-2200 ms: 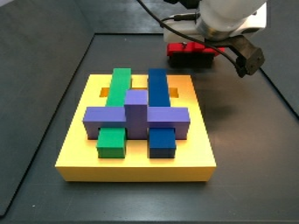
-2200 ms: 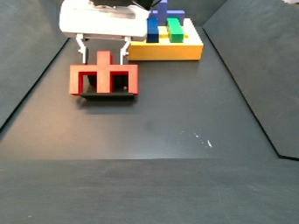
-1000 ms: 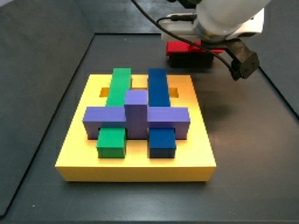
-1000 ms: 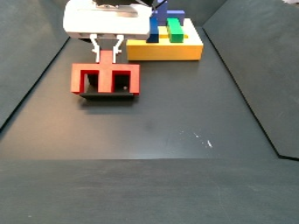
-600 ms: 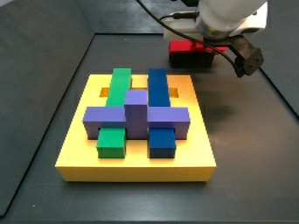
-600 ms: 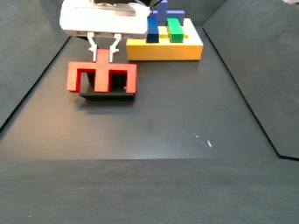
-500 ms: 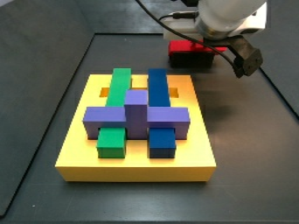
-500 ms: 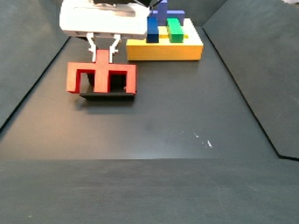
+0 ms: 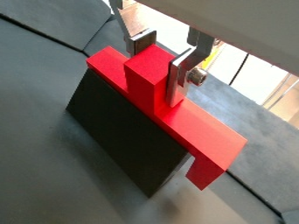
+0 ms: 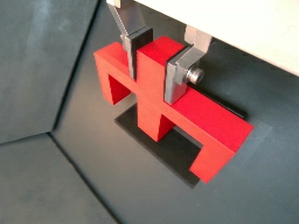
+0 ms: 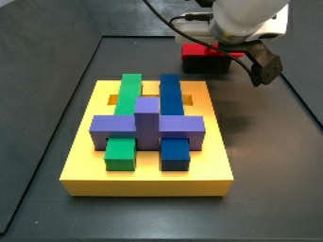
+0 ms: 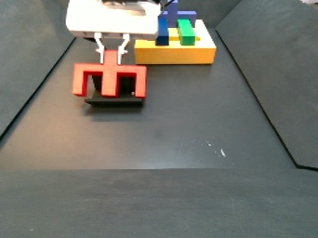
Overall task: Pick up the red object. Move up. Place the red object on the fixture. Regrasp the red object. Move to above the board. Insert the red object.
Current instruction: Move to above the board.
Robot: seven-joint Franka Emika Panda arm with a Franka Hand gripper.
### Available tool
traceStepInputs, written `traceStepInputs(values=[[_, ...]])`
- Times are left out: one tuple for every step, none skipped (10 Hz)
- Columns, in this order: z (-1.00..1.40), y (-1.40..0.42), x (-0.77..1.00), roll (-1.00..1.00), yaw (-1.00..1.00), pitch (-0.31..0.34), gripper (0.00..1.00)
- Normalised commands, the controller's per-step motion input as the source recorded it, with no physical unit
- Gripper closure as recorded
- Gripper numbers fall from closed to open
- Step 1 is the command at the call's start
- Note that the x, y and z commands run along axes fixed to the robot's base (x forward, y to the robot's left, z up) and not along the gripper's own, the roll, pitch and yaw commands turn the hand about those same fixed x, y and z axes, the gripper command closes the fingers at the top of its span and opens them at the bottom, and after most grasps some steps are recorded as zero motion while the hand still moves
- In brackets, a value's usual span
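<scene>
The red object [image 9: 176,122] is held just above the black fixture [image 9: 117,140] with its crossbar across the top and its central stem up. It also shows in the wrist view [image 10: 142,109] and in both side views [image 11: 202,51] [image 12: 110,82]. My gripper [image 9: 158,68] is directly above it, its two silver fingers shut on either side of the stem [image 10: 152,79]. In a side view the gripper [image 12: 113,48] hangs over the fixture [image 12: 114,102]. The yellow board [image 11: 151,180] lies apart from the fixture [image 11: 205,66].
The board carries a green bar [image 11: 127,113], a blue bar [image 11: 171,104] and a purple block [image 11: 145,123], with orange slots at its far end. The board [image 12: 174,54] also shows behind the gripper. Dark floor with raised side walls surrounds everything.
The fingers stood open around the red object's stem 2.2 s ago and shut on it by one second ago. Since then the gripper has moved only slightly.
</scene>
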Motion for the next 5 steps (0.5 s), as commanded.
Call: traceStepInputs(values=[[1.40, 0.02, 0.00, -0.08, 0.03, 0.017, 1.00], [1.40, 0.04, -0.01, -0.14, 0.02, 0.007, 1.00], [1.40, 0.04, -0.02, -0.09, 0.02, -0.016, 1.00], [1.40, 0.02, -0.01, -0.05, 0.01, -0.004, 1.00], [1.40, 0.02, -0.01, -0.02, 0.00, 0.005, 1.00]])
